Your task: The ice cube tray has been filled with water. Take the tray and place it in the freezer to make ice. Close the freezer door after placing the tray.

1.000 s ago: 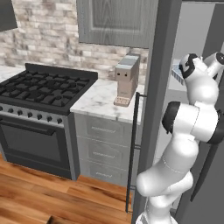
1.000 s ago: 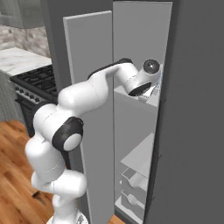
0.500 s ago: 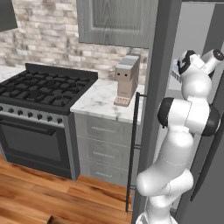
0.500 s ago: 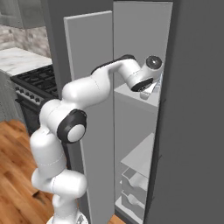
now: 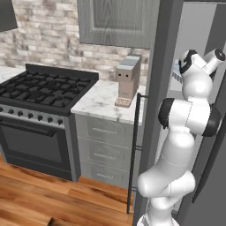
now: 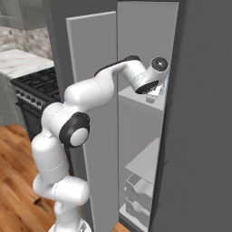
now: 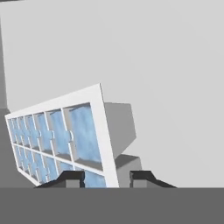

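Reaching deeper into the freezer, the hand apparently still grasps the ice cube tray.

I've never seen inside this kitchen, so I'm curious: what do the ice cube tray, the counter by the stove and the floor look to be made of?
The ice cube tray looks like matte white plastic: plain, thin-walled grid around pale blue water. The counter looks like polished marble, white with faint grey veins, though it could be imitation. The floor looks like glossy wood planks, warm brown with grain lines.
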Robot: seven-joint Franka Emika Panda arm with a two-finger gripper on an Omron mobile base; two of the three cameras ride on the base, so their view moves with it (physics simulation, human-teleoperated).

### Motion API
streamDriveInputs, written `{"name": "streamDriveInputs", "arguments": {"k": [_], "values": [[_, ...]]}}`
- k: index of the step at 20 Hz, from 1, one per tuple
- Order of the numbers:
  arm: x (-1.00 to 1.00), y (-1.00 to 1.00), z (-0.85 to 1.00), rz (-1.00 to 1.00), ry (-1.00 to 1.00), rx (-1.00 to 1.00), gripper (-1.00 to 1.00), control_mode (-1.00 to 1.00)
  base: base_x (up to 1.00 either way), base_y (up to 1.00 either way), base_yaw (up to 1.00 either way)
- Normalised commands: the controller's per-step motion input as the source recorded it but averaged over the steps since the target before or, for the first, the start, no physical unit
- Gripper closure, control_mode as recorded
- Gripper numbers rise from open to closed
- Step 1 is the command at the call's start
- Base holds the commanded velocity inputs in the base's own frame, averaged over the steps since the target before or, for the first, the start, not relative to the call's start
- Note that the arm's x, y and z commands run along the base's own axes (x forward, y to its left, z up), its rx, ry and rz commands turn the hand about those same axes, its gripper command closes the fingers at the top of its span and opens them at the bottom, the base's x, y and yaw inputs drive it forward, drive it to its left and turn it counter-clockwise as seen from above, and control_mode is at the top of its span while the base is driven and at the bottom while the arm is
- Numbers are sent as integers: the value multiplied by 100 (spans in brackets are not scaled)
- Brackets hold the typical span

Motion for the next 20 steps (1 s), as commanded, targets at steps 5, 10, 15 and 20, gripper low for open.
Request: {"name": "streamDriveInputs", "arguments": {"k": [5, 10, 15, 20], "values": [[7, -1, -59, 18, 0, 0, 100, -100, 0, 0, 0], [7, -1, -48, 15, 0, -1, -100, -100, 0, 0, 0], [-20, 0, -1, 8, -18, 0, -100, -100, 0, 0, 0], [-44, 2, 0, 0, -17, 0, -100, -100, 0, 0, 0]]}}
